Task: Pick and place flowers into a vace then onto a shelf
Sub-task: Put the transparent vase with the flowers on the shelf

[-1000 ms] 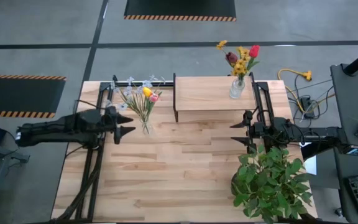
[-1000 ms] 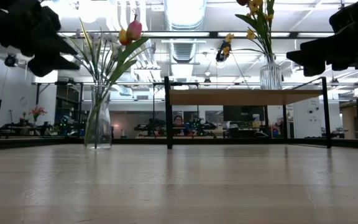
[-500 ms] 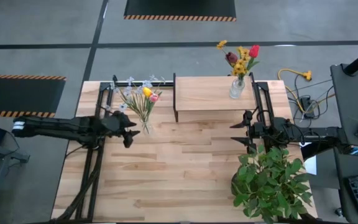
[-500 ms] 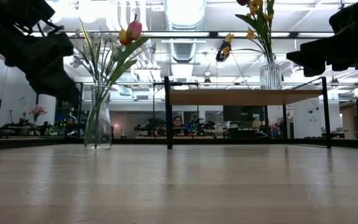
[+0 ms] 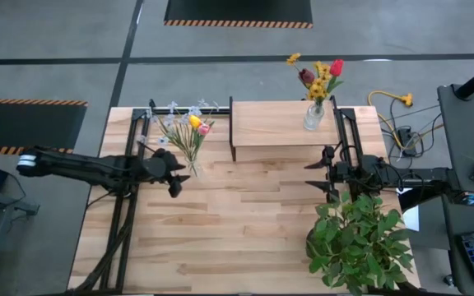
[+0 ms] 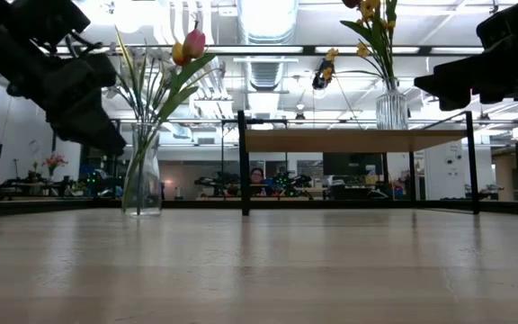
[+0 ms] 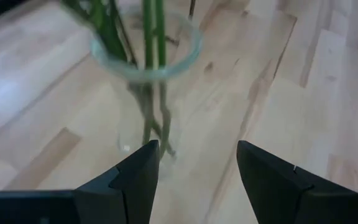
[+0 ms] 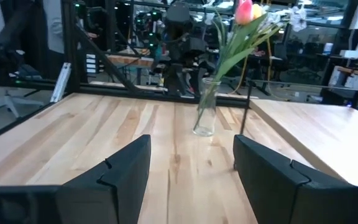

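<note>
My left tool (image 5: 174,175) has moved closer to the vase (image 5: 192,168) of flowers (image 5: 189,130), fingers apart, holding nothing.

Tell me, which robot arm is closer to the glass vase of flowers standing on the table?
The left. The left gripper hangs open right beside the vase on the table, pointing at it. The right gripper waits far across the table, near the leafy plant.
</note>
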Robot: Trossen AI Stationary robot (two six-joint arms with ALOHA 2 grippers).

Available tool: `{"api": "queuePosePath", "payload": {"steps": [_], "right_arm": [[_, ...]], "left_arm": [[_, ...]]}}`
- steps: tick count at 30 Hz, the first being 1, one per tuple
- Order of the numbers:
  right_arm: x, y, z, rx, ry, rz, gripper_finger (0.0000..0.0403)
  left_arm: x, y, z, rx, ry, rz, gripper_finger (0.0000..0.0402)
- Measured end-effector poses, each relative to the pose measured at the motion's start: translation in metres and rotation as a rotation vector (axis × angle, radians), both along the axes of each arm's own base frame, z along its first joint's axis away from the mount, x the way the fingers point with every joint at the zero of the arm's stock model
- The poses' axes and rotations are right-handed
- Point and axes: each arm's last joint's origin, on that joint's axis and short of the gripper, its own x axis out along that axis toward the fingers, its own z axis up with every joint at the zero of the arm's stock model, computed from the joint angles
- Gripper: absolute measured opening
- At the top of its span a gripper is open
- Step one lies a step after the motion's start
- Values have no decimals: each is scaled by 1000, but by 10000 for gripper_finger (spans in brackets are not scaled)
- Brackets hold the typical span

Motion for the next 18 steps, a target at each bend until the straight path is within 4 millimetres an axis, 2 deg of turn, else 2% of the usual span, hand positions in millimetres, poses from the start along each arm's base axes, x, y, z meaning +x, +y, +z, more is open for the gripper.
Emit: {"api": "queuePosePath", "payload": {"steps": [6,11,18], "right_arm": [[0,0,0,-4,0,-9,219],[0,0,0,-4,5,-9,219],[0,0,-1,-11,5,-8,219]], "left_arm": [[5,3,-4,130,60,33,199],[9,4,-5,154,56,50,203],[15,5,-1,212,2,57,254]]}}
